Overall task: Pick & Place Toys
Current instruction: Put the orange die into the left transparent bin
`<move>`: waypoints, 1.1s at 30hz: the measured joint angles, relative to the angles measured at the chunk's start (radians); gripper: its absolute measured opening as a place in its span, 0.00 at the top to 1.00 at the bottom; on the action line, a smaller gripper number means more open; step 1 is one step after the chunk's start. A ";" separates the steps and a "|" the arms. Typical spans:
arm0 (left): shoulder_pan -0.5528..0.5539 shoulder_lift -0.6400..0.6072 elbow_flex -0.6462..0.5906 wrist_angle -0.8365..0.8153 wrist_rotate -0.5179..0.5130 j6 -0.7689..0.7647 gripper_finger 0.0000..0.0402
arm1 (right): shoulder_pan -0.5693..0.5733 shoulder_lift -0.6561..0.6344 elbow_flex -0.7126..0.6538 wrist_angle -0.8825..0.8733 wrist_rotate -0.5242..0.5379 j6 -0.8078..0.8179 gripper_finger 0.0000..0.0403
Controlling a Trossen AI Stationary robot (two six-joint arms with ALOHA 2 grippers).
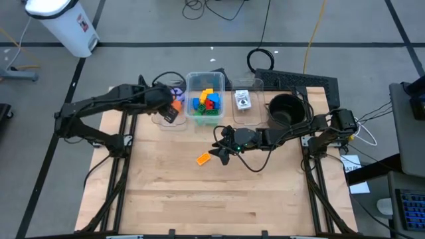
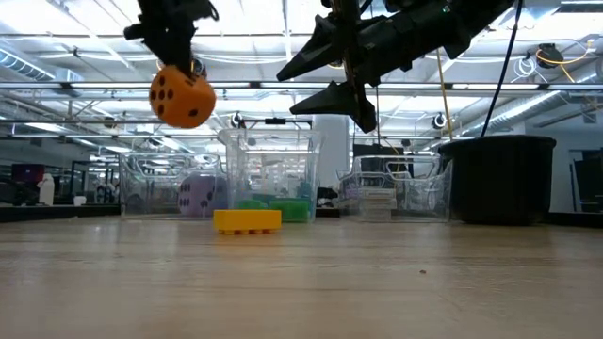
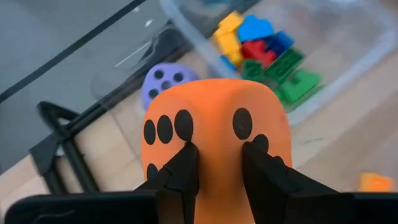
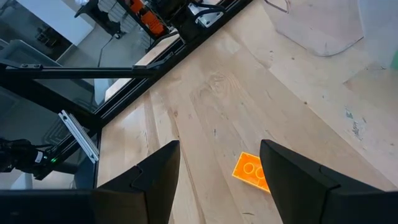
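While the orange die (image 3: 217,143) is clamped between the fingers of the left gripper (image 3: 217,177), it is carried in the air above the far left tub (image 1: 167,118) at the bench's far edge, where a purple die (image 3: 163,83) already lies. The fingers are seen to press slightly into the orange face, so the die is judged to be soft, light foam: a grip across two opposite flat faces is recommended, with moderate force only, since a hard squeeze could deform it and let it spring aside on release. The neighbouring middle tub (image 1: 192,83) holds a heap of coloured blocks (image 1: 207,101); a further tub holds white cards (image 1: 243,99), and a black pot (image 1: 285,109) stands toward the far right corner. One orange block (image 4: 252,171) remains flat on the bench (image 1: 219,192) near its middle. The right gripper (image 4: 217,177) is held above this block with its fingers apart and empty. The block is judged rigid, light and smooth; it should be taken across its two long sides, squarely, as a skewed grip may let the hard plastic slip or pivot.
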 joint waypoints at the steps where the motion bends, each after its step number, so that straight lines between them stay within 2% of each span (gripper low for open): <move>1: 0.013 0.007 -0.010 -0.004 0.000 0.008 0.74 | 0.000 0.000 0.000 0.000 0.000 0.000 0.47; 11: 0.122 0.097 -0.103 0.003 0.005 0.090 0.74 | 0.000 0.000 0.000 0.000 0.000 -0.008 0.47; 15: 0.150 0.131 -0.153 0.040 0.050 0.120 0.74 | 0.000 0.000 0.000 -0.008 0.000 -0.008 0.47; 23: 0.178 0.159 -0.225 0.131 0.075 0.144 0.80 | -0.001 0.000 0.000 -0.022 0.000 -0.016 0.47; 33: 0.222 0.177 -0.269 0.210 0.134 0.171 0.81 | -0.002 0.000 0.000 -0.022 0.001 -0.032 0.47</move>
